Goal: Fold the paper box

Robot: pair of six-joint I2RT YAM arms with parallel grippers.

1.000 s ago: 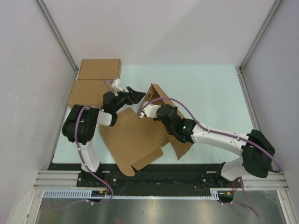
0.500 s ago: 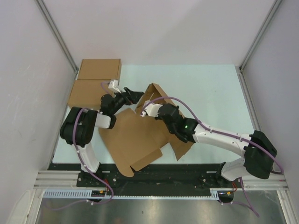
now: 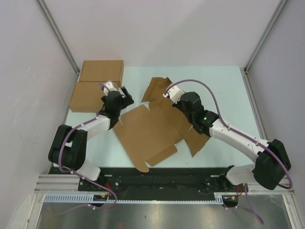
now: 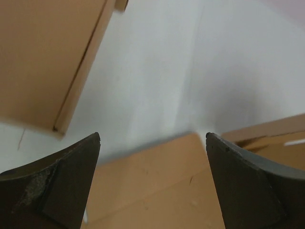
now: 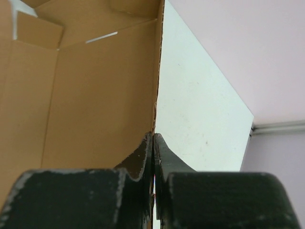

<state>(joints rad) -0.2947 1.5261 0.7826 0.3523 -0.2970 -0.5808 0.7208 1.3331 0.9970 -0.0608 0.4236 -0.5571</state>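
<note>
Two arms are seen in the top view over the pale green table (image 3: 224,90). Between them the paper box (image 3: 150,131), a plain brown die-cut cardboard sheet with tabs and slits, is spread mostly flat near the middle. The black two-finger left gripper (image 3: 125,94) is held just beside the sheet's far left corner. The black two-finger right gripper (image 3: 167,98) is set at the sheet's far part, by the far flap. Two made-up boxes (image 3: 101,70) of flat brown cardboard lie at the far left corner, apart from the work.

The step in hand is judged to be the raising of a panel along its crease. It would be done well if the panel were turned slowly about the score line while the base is pressed down by the other arm, so that the sheet is not dragged across the table.

In the left wrist view, the fingers (image 4: 62,181) are shown wide apart with nothing between them. The sheet lies below them, and no contact can be made out.

In the right wrist view, the fingers (image 5: 138,160) are pressed together on the thin edge of a cardboard panel, which runs straight up from between them. The grip is taken at the very edge, so a slip is judged possible if the pull is hurried; a deeper bite would be safer.
</note>
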